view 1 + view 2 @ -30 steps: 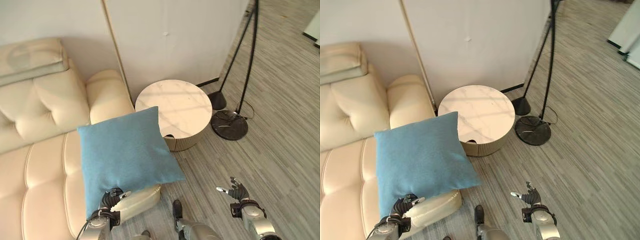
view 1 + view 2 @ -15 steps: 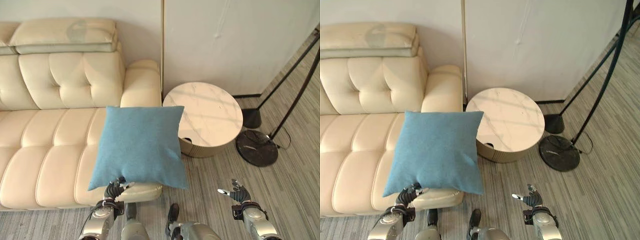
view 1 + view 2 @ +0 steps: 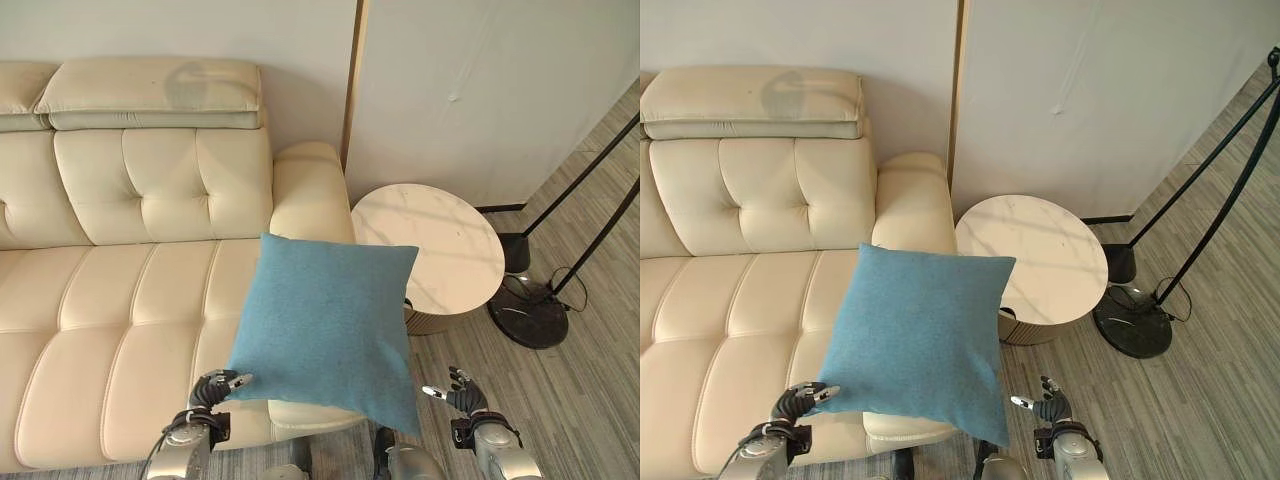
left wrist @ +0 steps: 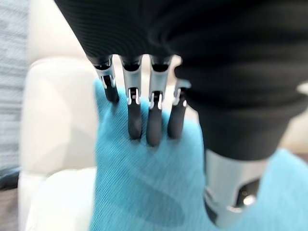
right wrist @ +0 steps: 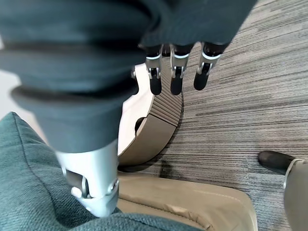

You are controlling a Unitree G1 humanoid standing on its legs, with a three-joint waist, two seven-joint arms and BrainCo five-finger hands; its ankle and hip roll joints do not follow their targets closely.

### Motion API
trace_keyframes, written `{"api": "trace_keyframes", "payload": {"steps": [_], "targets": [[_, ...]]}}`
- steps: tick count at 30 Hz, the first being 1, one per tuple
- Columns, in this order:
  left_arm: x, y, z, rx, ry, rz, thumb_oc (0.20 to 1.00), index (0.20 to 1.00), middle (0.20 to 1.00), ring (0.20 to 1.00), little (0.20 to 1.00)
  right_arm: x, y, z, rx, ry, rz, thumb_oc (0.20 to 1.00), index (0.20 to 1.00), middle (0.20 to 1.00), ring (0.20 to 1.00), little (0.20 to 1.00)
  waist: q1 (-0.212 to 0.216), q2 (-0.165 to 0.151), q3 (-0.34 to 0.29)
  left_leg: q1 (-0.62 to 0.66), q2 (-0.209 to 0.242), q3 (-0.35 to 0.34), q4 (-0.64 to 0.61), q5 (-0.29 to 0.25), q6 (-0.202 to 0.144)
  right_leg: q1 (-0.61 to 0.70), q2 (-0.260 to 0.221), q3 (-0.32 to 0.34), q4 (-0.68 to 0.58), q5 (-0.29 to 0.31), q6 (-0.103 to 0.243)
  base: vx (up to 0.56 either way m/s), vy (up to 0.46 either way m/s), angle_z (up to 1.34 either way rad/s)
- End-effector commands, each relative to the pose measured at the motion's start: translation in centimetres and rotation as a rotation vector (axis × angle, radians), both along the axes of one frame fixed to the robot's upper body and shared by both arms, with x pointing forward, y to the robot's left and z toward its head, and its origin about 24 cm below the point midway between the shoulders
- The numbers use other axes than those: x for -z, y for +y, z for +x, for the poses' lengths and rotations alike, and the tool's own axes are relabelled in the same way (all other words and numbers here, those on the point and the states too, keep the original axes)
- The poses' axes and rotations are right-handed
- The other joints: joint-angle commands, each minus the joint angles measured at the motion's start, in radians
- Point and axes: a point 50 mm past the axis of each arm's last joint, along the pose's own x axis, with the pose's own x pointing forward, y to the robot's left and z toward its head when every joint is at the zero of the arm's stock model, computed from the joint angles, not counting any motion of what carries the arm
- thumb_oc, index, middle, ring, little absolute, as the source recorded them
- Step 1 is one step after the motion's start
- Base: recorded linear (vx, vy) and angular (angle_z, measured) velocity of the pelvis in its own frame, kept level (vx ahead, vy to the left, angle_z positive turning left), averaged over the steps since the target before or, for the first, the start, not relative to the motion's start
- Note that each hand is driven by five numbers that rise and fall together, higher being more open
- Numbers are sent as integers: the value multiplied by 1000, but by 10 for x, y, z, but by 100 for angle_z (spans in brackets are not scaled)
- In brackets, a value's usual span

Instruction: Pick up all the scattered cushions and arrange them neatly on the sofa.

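One blue cushion [image 3: 330, 325] lying on the sofa [image 3: 130, 290], square, woven cloth with a fine ribbed weave seen close in the left wrist view. Its lower left corner sits under the left robot hand [image 3: 213, 386]; fingers [image 4: 139, 120] and thumb are open over the same face of the cloth, not pinching it. The cushion lies tilted over the sofa's right end and armrest, covering part of the seat edge and a slice of the round surface [image 3: 430, 250] beside it.

Right robot hand [image 3: 455, 392] low at the right, beside the cushion's lower right corner, fingers spread and straight, holding nothing. Whether it touches the cloth is hard to tell; in the right wrist view the cushion [image 5: 29, 183] fills the corner near the thumb, apart from the fingers [image 5: 175, 82].

Sofa: cream, smooth leather-like skin, tufted back with deep buttons, padded headrest [image 3: 150, 95] on top. Left part cut off by the frame edge.

Round surface: pale marbled top, ribbed beige drum base [image 5: 159, 125] with a dark cut-out. It stands on grey striped floor [image 3: 590, 400], close to the sofa arm.

Floor lamp base [image 3: 528, 315], a dark disc, just right of the round surface; thin black poles rise from it out of frame, head not visible. A second dark base [image 3: 1120, 262] behind it, partly hidden.
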Motion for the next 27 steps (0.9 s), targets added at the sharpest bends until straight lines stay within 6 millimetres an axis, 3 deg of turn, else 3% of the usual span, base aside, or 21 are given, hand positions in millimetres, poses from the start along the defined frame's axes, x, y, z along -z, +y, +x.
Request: {"api": "trace_keyframes", "payload": {"steps": [1, 2, 9, 19, 27], "targets": [[-21, 9, 14, -1, -128, 55, 1000, 1000, 1000, 1000, 1000, -6, -10, 4, -4, -31, -45, 1000, 1000, 1000, 1000, 1000, -10, -21, 6, -13, 17, -66, 8, -63, -34, 95, 41, 45, -108, -19, 11, 148, -38, 22], [-26, 9, 14, -11, -162, 49, 1000, 1000, 1000, 1000, 1000, -7, -13, 3, 7, -36, -52, 1000, 1000, 1000, 1000, 1000, -3, -24, -7, -6, 11, -66, 4, -67, -37, 131, 38, 41, -160, -2, 7, 142, -46, 34], [-40, 18, 17, -77, -243, 48, 1000, 1000, 1000, 1000, 1000, -15, -22, 7, 23, -69, -71, 1000, 1000, 1000, 1000, 1000, 1, -9, -34, 24, 13, -87, -6, -78, -46, 202, 39, 21, -215, -4, 1, 110, -23, 14], [-64, 38, 42, -85, -311, 110, 1000, 1000, 1000, 1000, 1000, -53, -34, 48, -42, -202, -201, 1000, 1000, 1000, 1000, 1000, 8, -7, -49, 29, 10, -99, -8, -88, -54, 227, 28, 6, -231, -13, 2, 64, 23, 6], [-18, 43, 34, -99, -25, 119, 1000, 1000, 1000, 1000, 1000, -42, -4, 61, -67, -177, -155, 1000, 1000, 1000, 1000, 1000, -9, 2, -49, 5, 11, -87, -8, -93, -53, 200, 27, 14, -238, -6, 7, 29, 44, 0]]}}
